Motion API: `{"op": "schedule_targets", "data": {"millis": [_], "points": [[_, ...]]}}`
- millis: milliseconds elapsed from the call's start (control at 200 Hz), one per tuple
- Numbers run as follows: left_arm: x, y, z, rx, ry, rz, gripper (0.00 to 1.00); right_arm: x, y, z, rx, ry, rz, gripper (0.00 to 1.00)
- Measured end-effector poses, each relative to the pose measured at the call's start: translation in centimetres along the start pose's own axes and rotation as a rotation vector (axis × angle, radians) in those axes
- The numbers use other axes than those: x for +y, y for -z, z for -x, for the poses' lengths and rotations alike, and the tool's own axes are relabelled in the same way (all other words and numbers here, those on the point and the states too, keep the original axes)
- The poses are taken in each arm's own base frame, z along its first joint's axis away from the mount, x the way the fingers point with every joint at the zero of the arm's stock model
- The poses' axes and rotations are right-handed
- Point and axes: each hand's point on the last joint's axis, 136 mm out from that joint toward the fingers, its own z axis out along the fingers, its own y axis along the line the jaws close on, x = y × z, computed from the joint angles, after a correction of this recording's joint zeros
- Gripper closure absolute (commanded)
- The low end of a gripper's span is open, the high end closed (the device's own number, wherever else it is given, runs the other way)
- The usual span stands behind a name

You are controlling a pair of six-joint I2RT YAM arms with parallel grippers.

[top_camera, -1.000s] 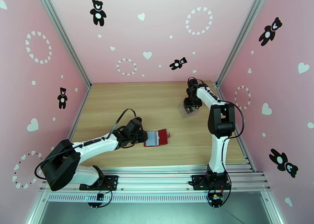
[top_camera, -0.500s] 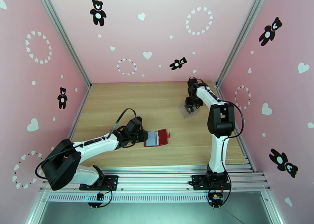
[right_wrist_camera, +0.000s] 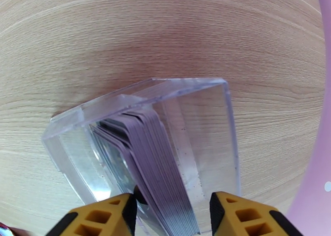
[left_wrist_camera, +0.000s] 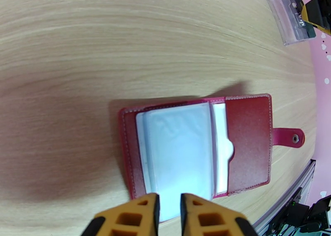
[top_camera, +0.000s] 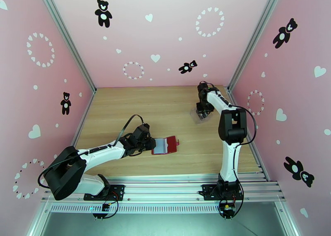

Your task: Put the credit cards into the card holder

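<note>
Left gripper (left_wrist_camera: 167, 210), jaws nearly together, is over the near edge of the open holder (left_wrist_camera: 248, 141), holding nothing. Right gripper (right_wrist_camera: 171, 214), jaws apart, straddles the cards (right_wrist_camera: 157, 162) standing in the case (right_wrist_camera: 207, 121), ready to grip.

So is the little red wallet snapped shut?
No, the card holder lies open on the table, its pale inner pockets showing and its snap tab sticking out unfastened at the side.
</note>
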Motion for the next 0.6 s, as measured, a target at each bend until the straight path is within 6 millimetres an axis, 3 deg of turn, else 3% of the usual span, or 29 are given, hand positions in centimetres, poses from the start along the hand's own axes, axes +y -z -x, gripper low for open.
{"op": "schedule_targets", "data": {"millis": [420, 601], "points": [[0.0, 0.0, 0.0, 0.0, 0.0, 0.0, 0.78, 1.2, -0.2, -0.1, -0.001, -0.008, 0.043, 0.57], [0.1, 0.0, 0.0, 0.0, 0.0, 0.0, 0.79, 2.2, 0.2, -1.5, -0.007, -0.022, 0.088, 0.61]]}}
